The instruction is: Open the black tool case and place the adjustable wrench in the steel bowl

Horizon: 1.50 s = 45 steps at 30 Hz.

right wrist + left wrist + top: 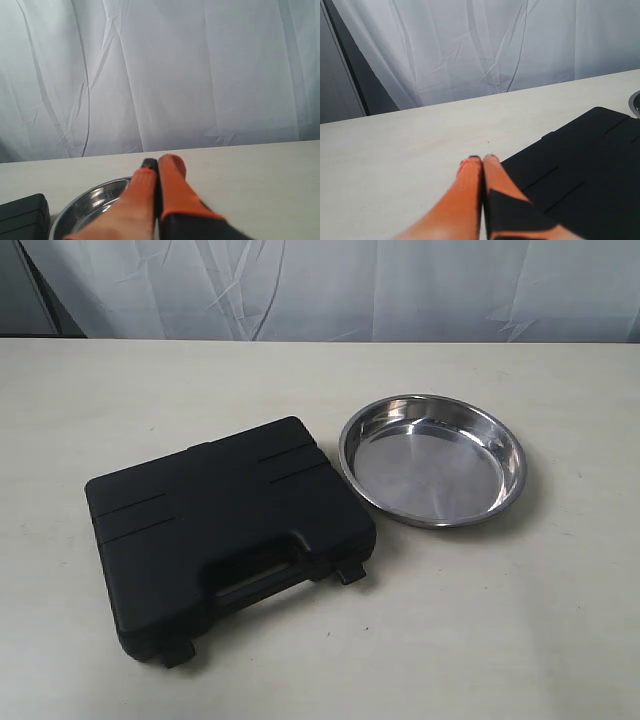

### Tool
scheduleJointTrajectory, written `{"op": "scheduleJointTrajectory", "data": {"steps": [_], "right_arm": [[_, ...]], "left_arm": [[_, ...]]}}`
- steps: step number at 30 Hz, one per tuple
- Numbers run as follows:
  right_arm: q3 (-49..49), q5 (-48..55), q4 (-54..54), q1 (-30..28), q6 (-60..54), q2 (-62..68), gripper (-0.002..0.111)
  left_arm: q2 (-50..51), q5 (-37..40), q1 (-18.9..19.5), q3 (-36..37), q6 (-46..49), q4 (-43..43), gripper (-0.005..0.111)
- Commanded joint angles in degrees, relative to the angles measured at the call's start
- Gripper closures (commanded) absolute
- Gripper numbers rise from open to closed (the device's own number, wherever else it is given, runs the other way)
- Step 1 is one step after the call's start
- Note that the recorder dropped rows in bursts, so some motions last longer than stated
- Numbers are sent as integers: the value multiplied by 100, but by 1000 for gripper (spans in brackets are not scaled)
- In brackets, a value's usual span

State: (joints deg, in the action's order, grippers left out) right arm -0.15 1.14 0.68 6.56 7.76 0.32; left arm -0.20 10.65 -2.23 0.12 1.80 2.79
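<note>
The black tool case lies closed on the table, handle slot and two latches toward the front edge. Right of it rests the steel bowl, with nothing in it. The adjustable wrench is out of view. Neither arm shows in the exterior view. In the left wrist view my left gripper is shut, orange fingers pressed together, with the case close beside it. In the right wrist view my right gripper is shut with nothing in it, and the bowl and a corner of the case lie below it.
The pale table runs wide around both objects. A white wrinkled curtain hangs behind the table's far edge.
</note>
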Motion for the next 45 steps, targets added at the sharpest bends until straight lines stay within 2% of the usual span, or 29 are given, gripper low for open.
{"op": "scheduleJointTrajectory", "data": {"steps": [1,12,16,17,19,20,23,24,25,27,28,29,31,34,36,39,41,45], "right_arm": [[15,-37,-16,23,-21,-32,108],[15,-312,310,23,-21,-32,108],[15,-1251,1664,23,1,-32,108],[15,-1343,2488,23,314,-32,108],[15,-1343,2941,23,911,-32,108],[-98,-1269,2755,23,1036,-32,108],[-1152,-899,744,150,1186,75,108],[-1625,-912,51,155,1186,464,108],[-1863,-862,-183,155,1186,770,108],[-2676,-12,-756,155,1186,1912,108],[-3301,913,-954,177,1005,2935,108],[-3584,1323,-954,225,657,3364,108],[-4300,2341,-290,507,-696,4398,108],[-5268,3615,1476,1141,-3327,5817,108],[-5792,4352,2390,1556,-4253,6797,108],[-6379,4951,2663,2205,-4543,8082,107],[-6631,4975,2411,2645,-4543,8652,100],[-7003,4907,1530,3489,-4568,9731,73]], "left_arm": [[20,-35,-21,-12,-8,-12,106],[20,-35,-21,-12,-8,-12,106],[20,-35,-21,-12,-8,-12,106],[20,-35,-21,-12,-8,-12,106],[20,-35,-21,-12,-8,-12,106],[20,-35,-21,-12,-8,-12,106],[20,-35,-21,-12,-8,-12,106],[20,-35,-21,-12,-8,-12,106],[20,-35,-21,-12,-8,-12,106],[20,-35,-21,-12,-8,-12,106],[20,-35,-21,-12,-8,-12,106],[20,-35,-21,-12,-8,-12,106],[20,-21,-21,-12,-8,-12,106],[20,-21,-21,-12,-8,-12,106],[20,-21,-21,-12,-8,-12,106],[20,-21,-21,-12,-8,-12,106],[20,-21,-21,-12,-8,-12,106],[20,-21,-21,-12,-8,-12,106]]}}
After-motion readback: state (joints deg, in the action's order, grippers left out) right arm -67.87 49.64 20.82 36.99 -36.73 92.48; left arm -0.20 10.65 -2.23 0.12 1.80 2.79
